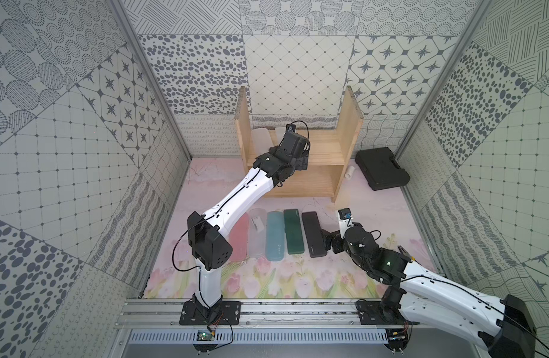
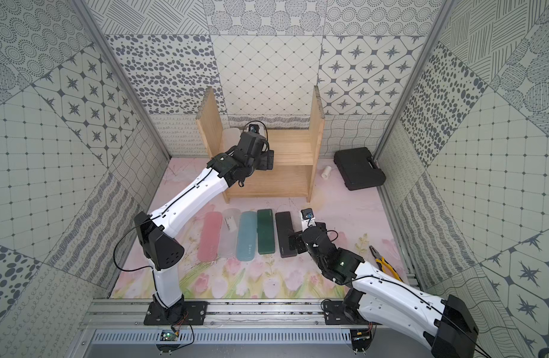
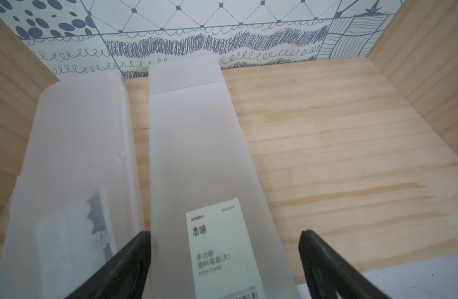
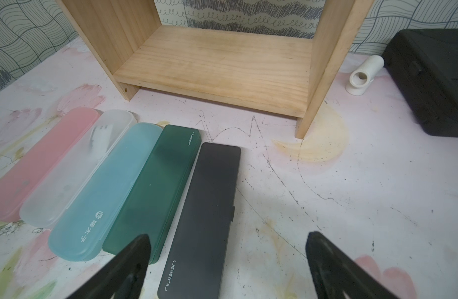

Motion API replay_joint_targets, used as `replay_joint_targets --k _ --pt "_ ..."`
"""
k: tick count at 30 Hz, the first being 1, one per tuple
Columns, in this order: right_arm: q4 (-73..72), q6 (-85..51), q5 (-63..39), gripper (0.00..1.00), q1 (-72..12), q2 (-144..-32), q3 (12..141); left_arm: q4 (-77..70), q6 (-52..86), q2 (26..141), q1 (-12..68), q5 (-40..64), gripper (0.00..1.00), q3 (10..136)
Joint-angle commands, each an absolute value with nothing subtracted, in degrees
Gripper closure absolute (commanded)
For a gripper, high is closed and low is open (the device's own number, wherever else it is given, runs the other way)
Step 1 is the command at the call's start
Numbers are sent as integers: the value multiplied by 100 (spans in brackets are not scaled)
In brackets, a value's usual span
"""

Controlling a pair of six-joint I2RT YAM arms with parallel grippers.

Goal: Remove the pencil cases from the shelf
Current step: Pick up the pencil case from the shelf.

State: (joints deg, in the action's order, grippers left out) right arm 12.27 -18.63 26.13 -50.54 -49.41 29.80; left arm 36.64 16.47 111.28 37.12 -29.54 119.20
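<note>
Pencil cases (image 3: 196, 142): you've got two smooth frosted oblongs flat on the grainy pine shelf (image 3: 326, 129). Your left gripper (image 3: 224, 233) straddles the labelled one, jaws apart; right gripper (image 4: 227, 235) gapes above the matte black case (image 4: 207, 202).

Open shelf board (image 3: 326, 142) beside frosted case (image 3: 196, 155)

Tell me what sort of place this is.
Most likely a robot test cell: patterned wall panels box in a floral mat, the left arm and right arm are bolted to an aluminium rail, and a wooden shelf and row of pencil cases look staged.
</note>
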Motion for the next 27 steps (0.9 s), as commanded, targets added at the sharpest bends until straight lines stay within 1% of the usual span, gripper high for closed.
replay_joint_targets --k 1,4,10,14,17,19,24,27 --pt "1046 -1903 2586 2 -5028 -4930 2918 3823 1495 11215 3735 -3010 11 11982" --pt "1046 -1901 2580 2 -5022 -4925 2918 3853 1439 11254 3733 -2953 15 12042" --pt "1046 -1907 2584 2 -5021 -4939 2918 3902 1390 11303 3751 -2780 21 12111" --pt "1045 -1918 2579 2 -5014 -4953 2918 3892 1320 11342 3759 -2626 21 12128" --pt "1046 -1923 2576 2 -5014 -4965 2918 3992 1310 11419 3777 -2634 15 12246" --pt "1046 -1929 2575 2 -5002 -4970 2918 4104 1318 11494 3777 -2688 14 12380" --pt "1040 -1918 2574 2 -4995 -4945 2914 4184 1335 11567 3771 -2749 16 12489" --pt "1046 -1918 2600 2 -4991 -4922 2903 4136 1340 11555 3779 -2743 20 12486"
